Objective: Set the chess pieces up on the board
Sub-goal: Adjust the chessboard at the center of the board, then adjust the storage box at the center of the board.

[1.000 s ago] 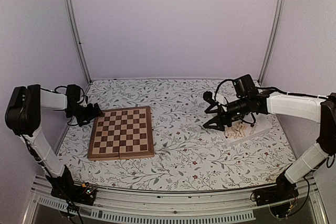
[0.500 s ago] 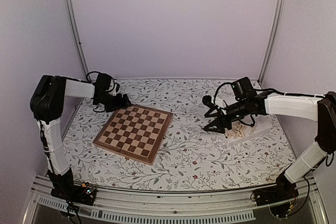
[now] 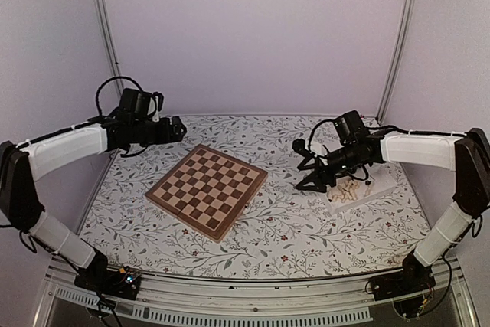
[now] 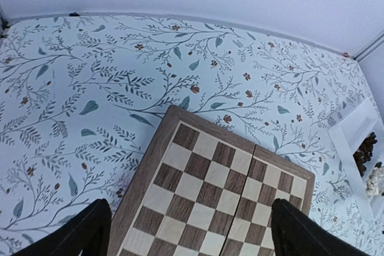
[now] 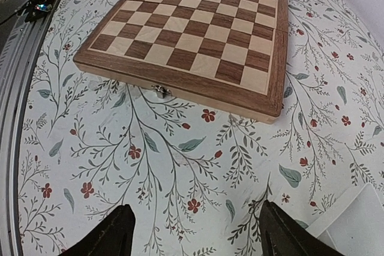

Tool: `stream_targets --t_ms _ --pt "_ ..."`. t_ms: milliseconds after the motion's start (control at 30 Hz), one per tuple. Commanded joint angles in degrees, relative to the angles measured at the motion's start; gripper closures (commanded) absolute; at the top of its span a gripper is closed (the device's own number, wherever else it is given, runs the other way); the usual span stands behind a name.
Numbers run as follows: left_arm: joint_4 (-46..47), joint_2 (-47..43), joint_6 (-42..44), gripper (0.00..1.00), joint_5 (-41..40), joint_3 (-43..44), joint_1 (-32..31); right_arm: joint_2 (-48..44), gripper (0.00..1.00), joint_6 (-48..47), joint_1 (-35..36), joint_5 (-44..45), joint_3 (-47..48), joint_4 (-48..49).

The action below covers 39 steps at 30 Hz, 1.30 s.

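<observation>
Top external view: the board (image 3: 207, 190) lies left of centre in the frame, turned like a diamond on the flowered table cover (image 3: 276, 239). The chess pieces (image 3: 348, 191) I can make out are a pale heap in the white tray (image 3: 385, 181) at the right, well apart from the board.

My right gripper (image 3: 300, 166) hangs just left of that tray, spread and holding nothing. On the right wrist view its fingers (image 5: 113, 235) sit wide apart along the bottom edge, with the board's side and its small metal latch (image 5: 159, 91) across the upper half.

My left gripper (image 3: 179, 129) is in the upper left, beyond the board's far corner and clear of it. The left wrist view shows its fingers (image 4: 81, 235) wide apart and empty, the board's corner between them. At that view's right edge, dark pieces sit above pale ones in the tray.
</observation>
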Motion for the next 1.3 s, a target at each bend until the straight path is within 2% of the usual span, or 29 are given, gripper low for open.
stream_targets --t_ms 0,100,167,367,667,933,1167,1267 --pt "-4.1 -10.0 -9.3 0.01 -3.8 -11.4 -0.1 4.9 0.23 -3.7 -0.1 0.4 7.2 -3.9" --pt "-3.3 -15.1 -12.5 0.01 -2.6 -17.2 0.0 9.2 0.16 -8.7 0.2 -0.3 11.9 -4.6" --pt "-3.7 -15.2 -13.5 0.01 -2.7 -19.1 0.2 12.7 0.14 -10.5 0.4 0.0 16.5 -6.3" --pt "0.2 -12.2 -16.3 0.0 -3.3 -23.2 3.4 26.5 0.14 -11.3 1.2 -1.0 31.2 -12.3" --pt "7.1 -4.8 -20.8 0.01 -4.6 -23.7 5.6 36.6 0.13 -11.4 3.7 0.8 40.1 -14.2" --pt "12.9 5.7 -17.2 0.01 -1.0 -18.8 6.2 43.7 0.14 -9.3 5.6 2.4 45.6 -16.0" --pt "14.8 16.6 -12.8 0.04 6.5 -10.4 5.8 45.1 0.18 -11.5 8.1 4.0 45.1 -18.6" --pt "16.8 19.9 -12.4 0.07 9.8 -7.4 4.9 43.3 0.21 -11.8 8.3 4.2 41.7 -18.9"
